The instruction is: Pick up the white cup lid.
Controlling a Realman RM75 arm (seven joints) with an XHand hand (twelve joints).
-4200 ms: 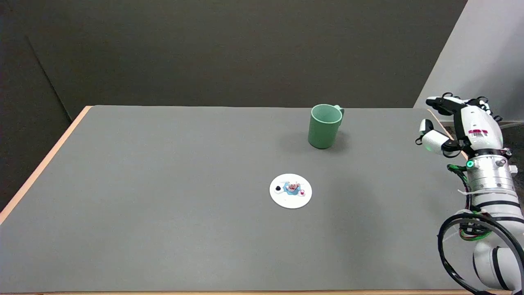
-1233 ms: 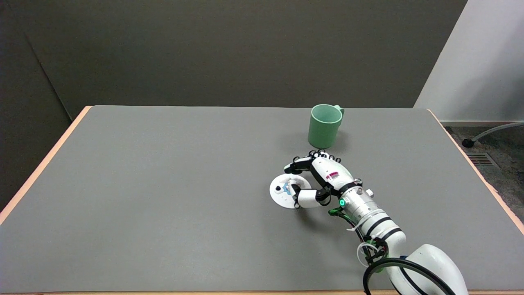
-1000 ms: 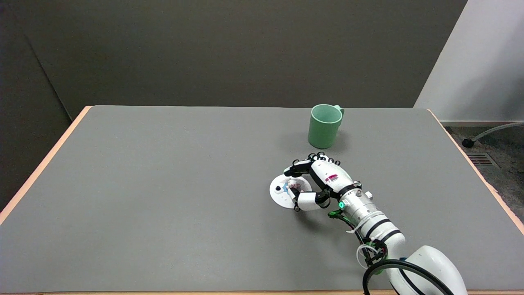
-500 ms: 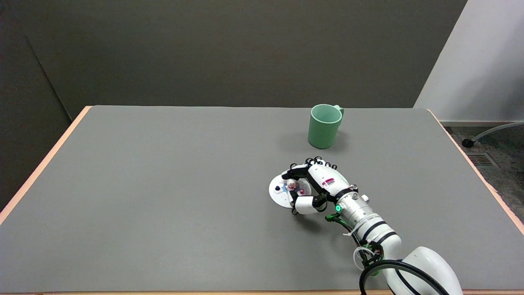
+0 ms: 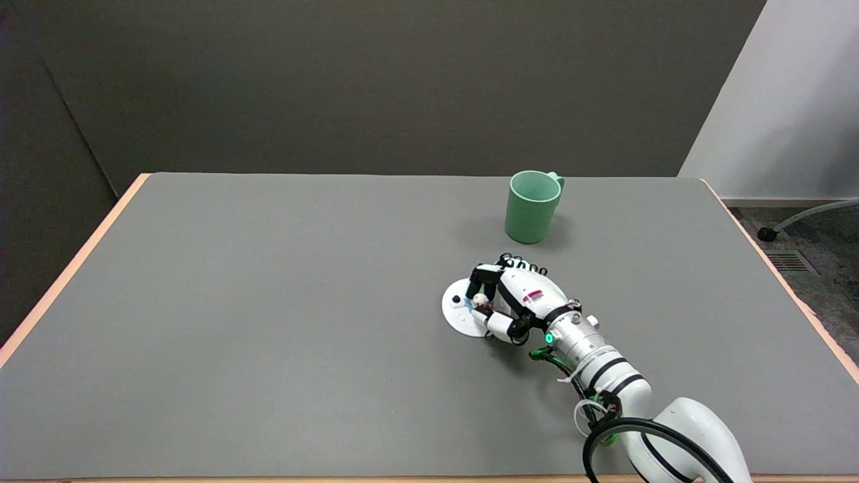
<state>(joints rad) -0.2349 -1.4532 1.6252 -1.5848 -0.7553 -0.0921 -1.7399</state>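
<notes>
Grey table (image 5: pixel 268 302): green mug (image 5: pixel 533 206) stands behind robot hand (image 5: pixel 513 298) gripping white lid (image 5: pixel 460 315).

No words or numbers can be read. A small red-and-white label on the back of the right hand (image 5: pixel 520 298) is too small and blurred to make out.

On the table (image 5: pixel 268 322), the cup lid (image 5: pixel 460 312) lies right of centre; the mug (image 5: pixel 533 206) stands behind it at one o'clock, the hand (image 5: pixel 513 298) covering its three o'clock side.
</notes>
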